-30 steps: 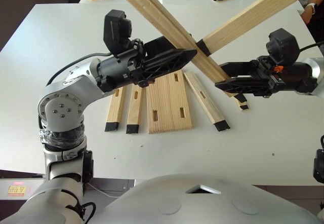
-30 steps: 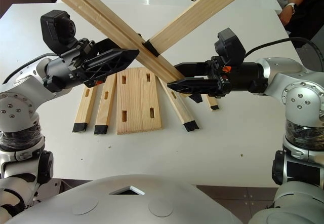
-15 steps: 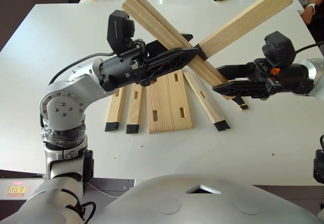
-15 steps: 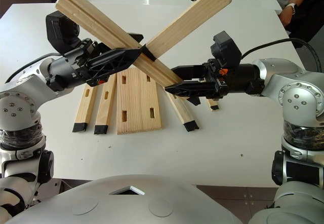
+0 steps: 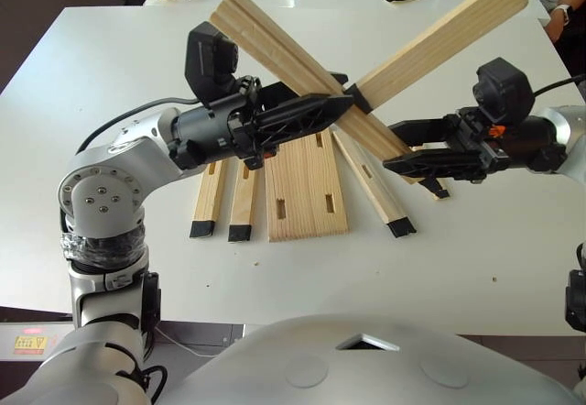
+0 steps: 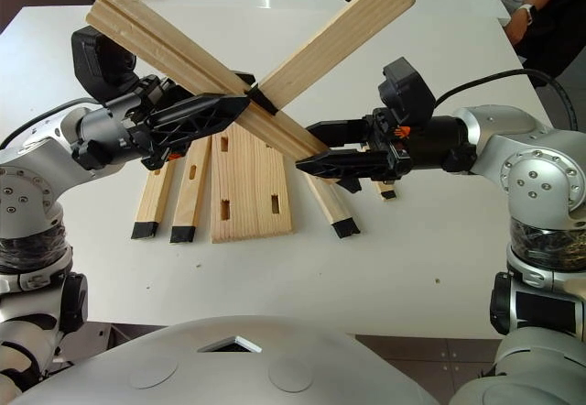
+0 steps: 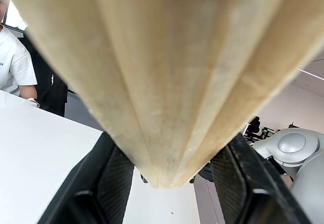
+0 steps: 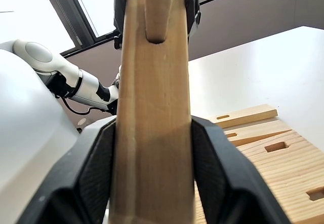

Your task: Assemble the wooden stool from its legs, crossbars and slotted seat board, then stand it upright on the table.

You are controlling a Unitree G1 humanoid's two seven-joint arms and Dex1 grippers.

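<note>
The white surface (image 5: 110, 103) carries the loose parts. Two legs are held above it, meeting in a T. The right gripper (image 5: 392, 146) clamps the lower end of the left-rising leg (image 5: 265, 34). The left gripper (image 5: 341, 95) clamps the left-rising leg near where the two meet. The slotted seat board (image 5: 302, 190) lies flat directly below, long axis pointing away from the robot. Crossbars (image 5: 245, 194) flank it.
</note>
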